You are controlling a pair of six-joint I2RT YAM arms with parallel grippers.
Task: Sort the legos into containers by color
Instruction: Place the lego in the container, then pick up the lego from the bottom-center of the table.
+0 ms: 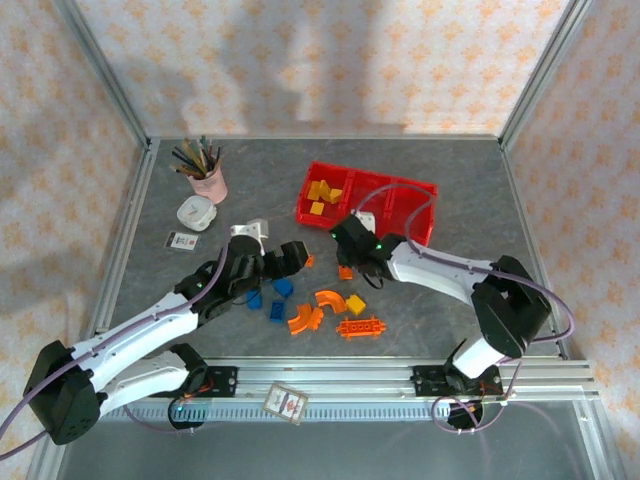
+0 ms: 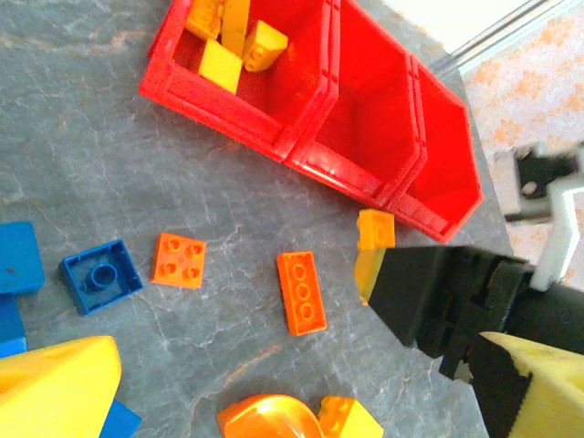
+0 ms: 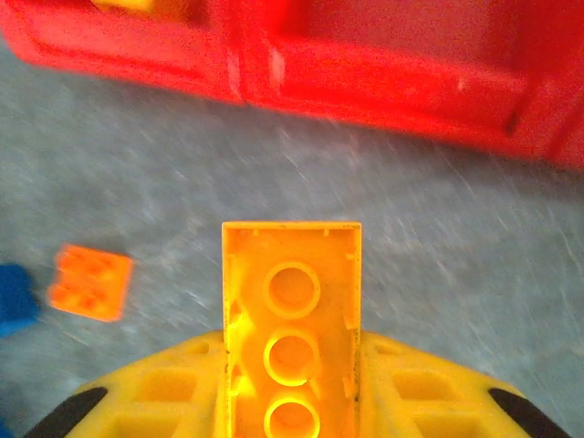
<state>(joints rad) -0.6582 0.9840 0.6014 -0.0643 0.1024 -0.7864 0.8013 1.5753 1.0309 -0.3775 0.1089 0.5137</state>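
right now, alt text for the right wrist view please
The right gripper holds a yellow brick, hollow underside toward the camera. Behind it lies grey table, the red tray across the top and an orange brick at left.

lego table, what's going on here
Two robot arms are sorting by colour. The right gripper is shut on a yellow brick, just short of the red tray, whose left compartment already has several yellow bricks. The left gripper hangs open over the loose legos, holding nothing. An orange brick and a blue brick, among others, lie unsorted on the table.
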